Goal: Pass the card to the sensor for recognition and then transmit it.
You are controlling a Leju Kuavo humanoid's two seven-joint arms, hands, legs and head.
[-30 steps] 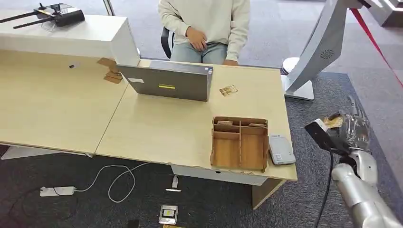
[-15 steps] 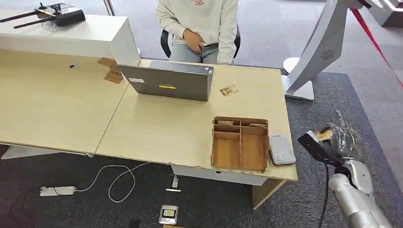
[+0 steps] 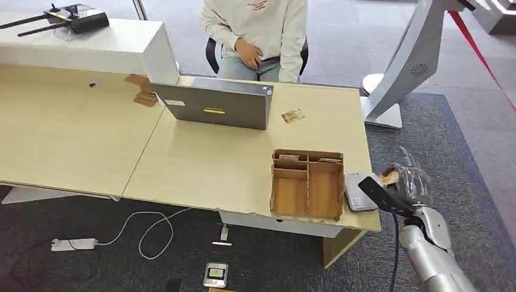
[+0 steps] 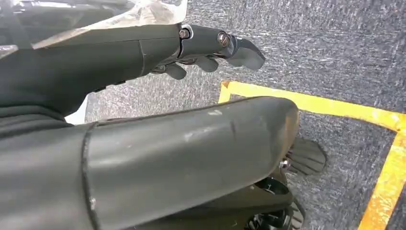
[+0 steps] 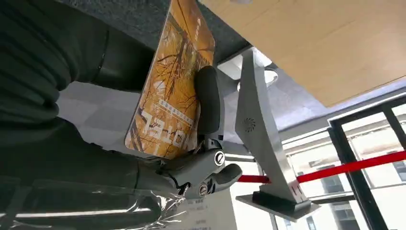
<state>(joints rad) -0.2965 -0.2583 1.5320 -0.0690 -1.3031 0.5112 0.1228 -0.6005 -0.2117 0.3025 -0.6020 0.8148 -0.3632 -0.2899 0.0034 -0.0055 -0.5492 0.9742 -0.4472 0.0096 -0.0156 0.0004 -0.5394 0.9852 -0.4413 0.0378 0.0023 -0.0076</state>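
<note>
A light wooden desk (image 3: 201, 164) carries an open grey laptop (image 3: 213, 104) near its far edge, with a small card (image 3: 292, 115) lying just right of it. Near the front right corner sits a wooden divided tray (image 3: 307, 184), and a grey card reader (image 3: 359, 192) lies just beside it.

The right hand (image 3: 409, 182), gripping the orange card (image 3: 389, 177), now lies closer to the desk (image 3: 231, 164) and lower in the head view than in both earlier frames, just beside the grey card reader (image 3: 358, 192) at the desk's edge. The seated person (image 3: 258, 33) has shifted posture, one hand now on the lap.
</note>
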